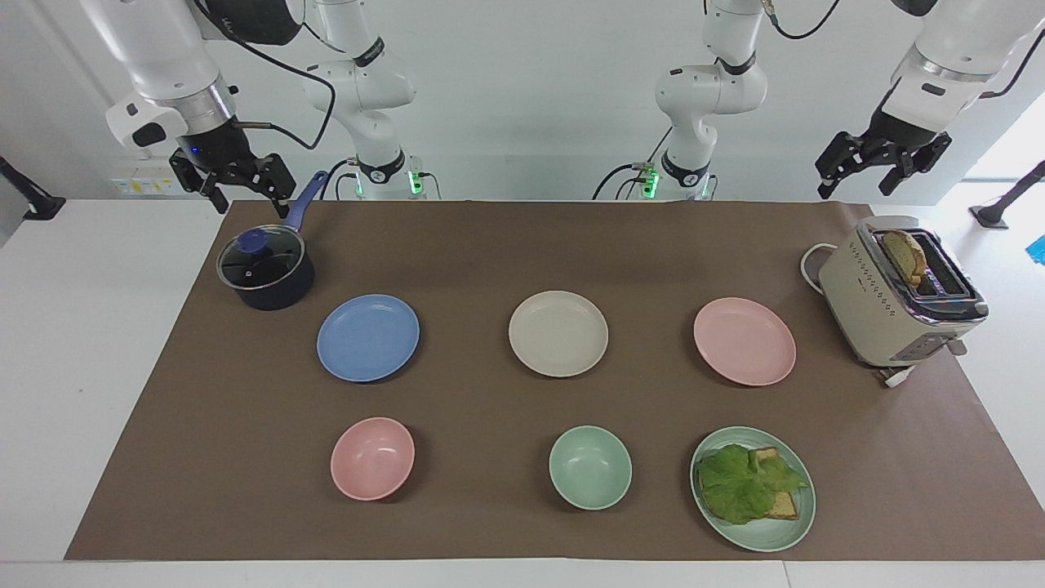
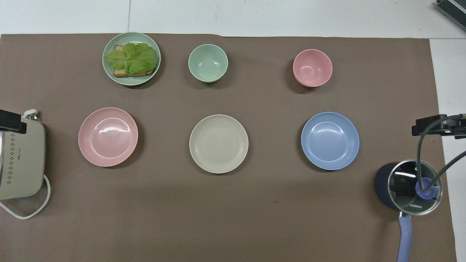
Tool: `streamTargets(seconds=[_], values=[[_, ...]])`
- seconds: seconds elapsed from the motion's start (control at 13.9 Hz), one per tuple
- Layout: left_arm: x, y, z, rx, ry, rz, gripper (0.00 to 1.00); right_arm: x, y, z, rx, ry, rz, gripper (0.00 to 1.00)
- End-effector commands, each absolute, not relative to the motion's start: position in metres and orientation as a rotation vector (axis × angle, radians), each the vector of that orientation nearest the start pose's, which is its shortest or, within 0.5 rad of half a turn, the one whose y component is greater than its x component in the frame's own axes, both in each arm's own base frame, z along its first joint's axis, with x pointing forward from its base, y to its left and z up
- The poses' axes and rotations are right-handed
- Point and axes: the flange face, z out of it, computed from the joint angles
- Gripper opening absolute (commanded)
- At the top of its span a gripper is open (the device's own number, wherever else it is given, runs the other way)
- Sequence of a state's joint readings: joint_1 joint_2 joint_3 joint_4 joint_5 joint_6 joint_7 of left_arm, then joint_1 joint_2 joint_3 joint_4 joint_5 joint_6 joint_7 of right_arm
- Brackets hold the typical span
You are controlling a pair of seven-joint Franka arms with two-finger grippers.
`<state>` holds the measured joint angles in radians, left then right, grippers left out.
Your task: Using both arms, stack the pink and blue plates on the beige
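Note:
Three plates of equal size lie in a row on the brown mat. The beige plate point(image 1: 558, 333) point(image 2: 218, 143) is in the middle. Beside it the blue plate point(image 1: 367, 337) point(image 2: 330, 141) lies toward the right arm's end, and the pink plate point(image 1: 744, 340) point(image 2: 108, 137) toward the left arm's end. All three are bare and apart from each other. My right gripper point(image 1: 249, 200) point(image 2: 438, 125) hangs open over the mat's edge by the saucepan. Above the toaster my left gripper point(image 1: 857, 184) point(image 2: 12, 122) also hangs open. Neither holds anything.
A dark saucepan with a glass lid point(image 1: 265, 269) stands next to the blue plate. A cream toaster point(image 1: 898, 298) with a bread slice stands past the pink plate. Farther from the robots are a pink bowl point(image 1: 372, 458), a green bowl point(image 1: 589, 467) and a green plate point(image 1: 796, 523) with toast and lettuce.

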<state>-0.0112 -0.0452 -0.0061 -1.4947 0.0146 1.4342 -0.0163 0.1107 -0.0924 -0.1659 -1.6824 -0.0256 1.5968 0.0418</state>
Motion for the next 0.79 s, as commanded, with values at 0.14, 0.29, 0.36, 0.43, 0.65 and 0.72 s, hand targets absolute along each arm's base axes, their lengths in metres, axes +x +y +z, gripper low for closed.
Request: streamTargets(seconds=[0.14,0.29,0.36,0.43,0.65,0.72], values=[[0.5175,-0.0066,0.6757,-3.136,0.018,0.038,1.00,0.5253,-0.0425,0.6265,-3.159,0.134,-0.007,1.00],[0.5176,-0.0090,0.6758,-3.136,0.025,0.036,1.00,0.5249,-0.0411,0.6263,-3.160,0.134,-0.012,1.00],[0.5175,-0.0082,0.6757,-3.136,0.023,0.038,1.00,0.5245,-0.0411,0.6263,-3.160,0.134,-0.019,1.00],[0.5176,-0.0082,0.6758,-3.136,0.023,0.036,1.00,0.5240,-0.0412,0.6233,-3.160,0.131,-0.017,1.00],[0.5169,-0.0090,0.6740,-3.136,0.011,0.041,1.00,0.5235,-0.0414,0.6234,-3.162,0.114,-0.016,1.00],[0.5161,-0.0082,0.6744,-3.136,0.009,0.038,1.00,0.5233,-0.0413,0.6232,-3.162,0.111,-0.014,1.00]])
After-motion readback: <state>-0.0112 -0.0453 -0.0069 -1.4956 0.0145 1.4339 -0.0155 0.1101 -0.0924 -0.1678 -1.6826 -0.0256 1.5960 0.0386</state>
